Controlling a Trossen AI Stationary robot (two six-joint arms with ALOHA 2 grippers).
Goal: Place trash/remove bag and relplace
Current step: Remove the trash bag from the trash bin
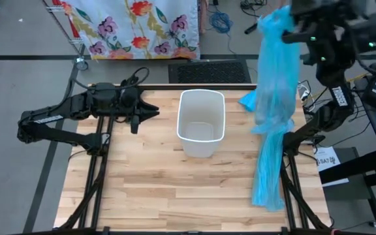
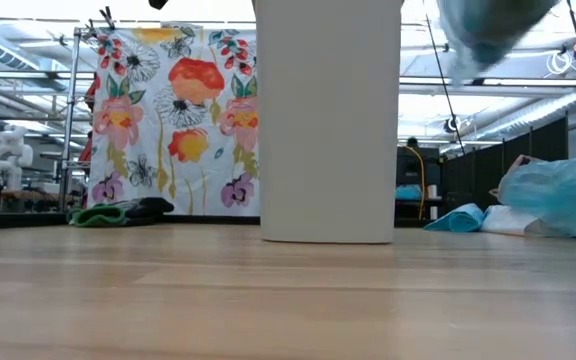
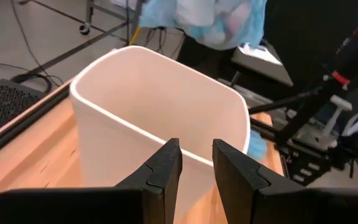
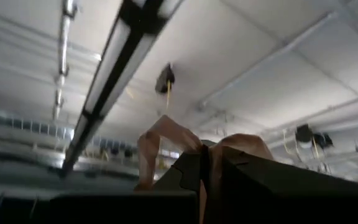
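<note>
Right hand (image 1: 291, 29), clenched on the filled blue bag (image 1: 276, 72), lifts high; a slipping grip could spill trash over the desk (image 1: 149, 189).

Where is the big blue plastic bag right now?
The light-blue plastic bag hangs from the raised right gripper in the high view, at the table's right, beside the empty white plastic bin.

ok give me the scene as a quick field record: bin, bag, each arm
bin: white bin upright mid-table, no liner, looks empty
bag: blue bag lifted off the table at the right, contents bulging, tail hanging clear of the table
right gripper: raised high, jaws shut on the bag's top
left gripper: left of the bin, holding nothing
</note>
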